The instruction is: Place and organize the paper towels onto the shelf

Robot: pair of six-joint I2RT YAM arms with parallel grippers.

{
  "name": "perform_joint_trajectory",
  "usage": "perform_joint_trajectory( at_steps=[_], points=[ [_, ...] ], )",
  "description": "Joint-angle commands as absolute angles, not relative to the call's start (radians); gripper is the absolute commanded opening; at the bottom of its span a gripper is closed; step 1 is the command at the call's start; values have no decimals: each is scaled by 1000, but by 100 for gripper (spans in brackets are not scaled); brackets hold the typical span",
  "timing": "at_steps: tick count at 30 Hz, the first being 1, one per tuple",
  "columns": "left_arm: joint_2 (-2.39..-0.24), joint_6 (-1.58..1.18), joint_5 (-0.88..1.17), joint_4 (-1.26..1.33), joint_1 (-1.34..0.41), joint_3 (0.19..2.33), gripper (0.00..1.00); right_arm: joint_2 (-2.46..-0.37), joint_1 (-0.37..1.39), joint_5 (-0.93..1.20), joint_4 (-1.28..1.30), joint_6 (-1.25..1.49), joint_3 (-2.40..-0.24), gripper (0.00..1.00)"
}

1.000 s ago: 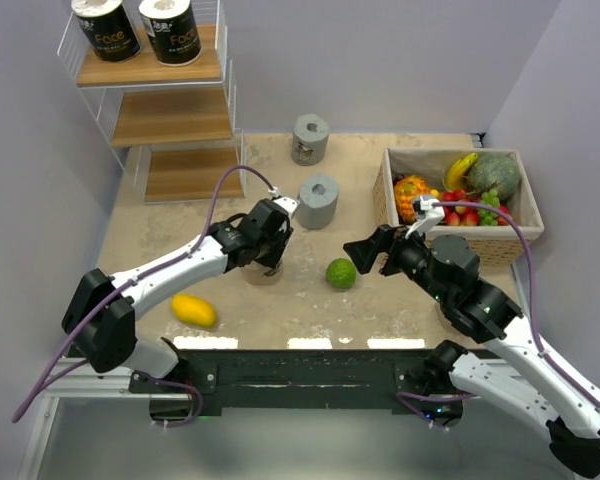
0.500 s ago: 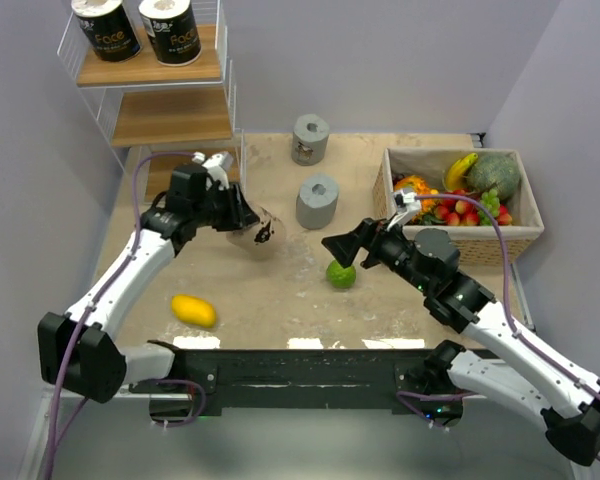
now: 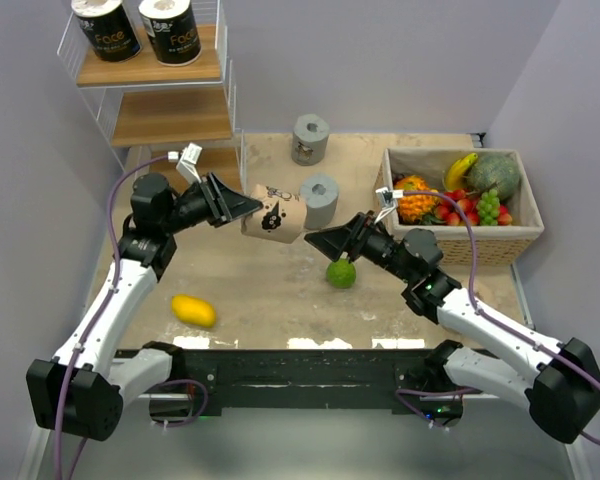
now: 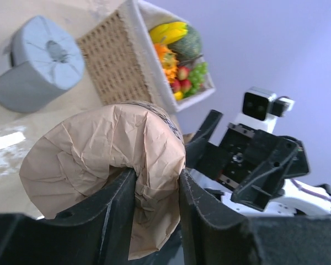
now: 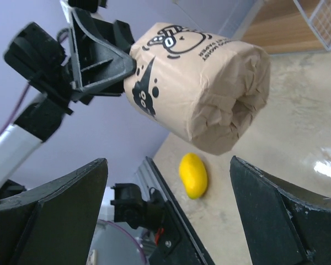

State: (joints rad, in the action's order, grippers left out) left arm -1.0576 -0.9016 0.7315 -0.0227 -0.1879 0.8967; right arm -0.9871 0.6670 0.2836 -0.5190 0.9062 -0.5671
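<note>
Left gripper [image 3: 242, 208] clamped on one end of a tan paper towel roll [image 3: 275, 222], roll clear of the table and lying sideways out ahead of the fingertips. Right gripper [image 3: 313, 238] jaws spread wide, nothing in them, tips facing the roll's far end, close; contact not clear. Shelf [image 3: 170, 115] behind the left gripper; green fruit [image 3: 341, 273] on the table near the right one.

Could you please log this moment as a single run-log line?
left gripper: shut on tan roll, lifted | right gripper: open, near roll | top shelf: two black rolls | table: two grey rolls
</note>
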Motion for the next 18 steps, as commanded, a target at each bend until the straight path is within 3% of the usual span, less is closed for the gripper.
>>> perform_joint_trajectory(
  at_steps=[1,6,18],
  points=[
    [-1022,-1058,853,202,-181,876,39,-994,663,330,-741,962,-575,96],
    [-1006,-1159,887,336,-183,822,40,-1017,663,322,-747,954,-595,96],
    [-1008,-1196,896,373,-183,839,42,-1114,663,345,-802,1003,-637,95]
  ],
)
